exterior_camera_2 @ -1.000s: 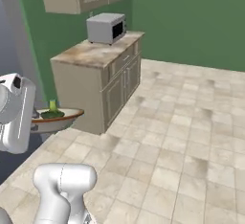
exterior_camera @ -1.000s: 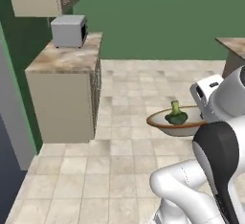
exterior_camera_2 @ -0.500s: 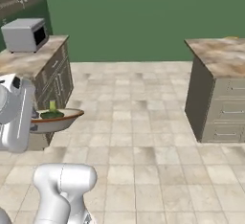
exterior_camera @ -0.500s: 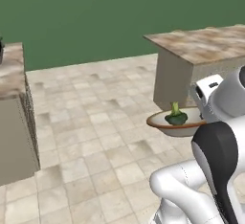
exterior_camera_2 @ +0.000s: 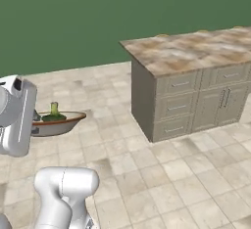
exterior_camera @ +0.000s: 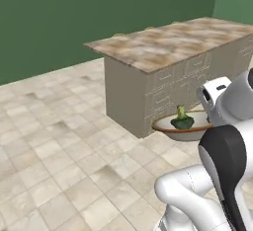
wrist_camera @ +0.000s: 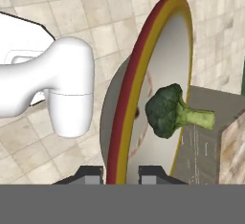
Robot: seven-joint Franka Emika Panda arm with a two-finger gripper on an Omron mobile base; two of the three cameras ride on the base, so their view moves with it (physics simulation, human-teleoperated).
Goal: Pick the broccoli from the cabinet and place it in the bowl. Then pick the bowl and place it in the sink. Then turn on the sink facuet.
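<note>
The beige bowl (exterior_camera: 180, 129) with its brown rim hangs in the air above the tiled floor, level, with the dark green broccoli (exterior_camera: 182, 121) lying inside it. My gripper (wrist_camera: 121, 174) is shut on the bowl's rim (wrist_camera: 129, 98), one fingertip on each side of it. In the right base view the bowl (exterior_camera_2: 59, 123) juts out from the white hand at the left, the broccoli (exterior_camera_2: 53, 115) upright in it. The hand view is rolled, so the bowl appears on edge with the broccoli (wrist_camera: 167, 110) against its inner face. Cabinet, sink and faucet are out of view.
A kitchen island (exterior_camera: 173, 67) with a marbled brown top and grey drawer fronts (exterior_camera_2: 188, 101) stands close ahead, just beyond the bowl. A green wall (exterior_camera_2: 98, 17) runs behind it. Open tiled floor (exterior_camera: 59, 141) spreads to the left.
The whole picture has swung: the base has turned, so the counter with the microwave has left the views and the island now stands near. The bowl with broccoli stays gripped in the same place.
</note>
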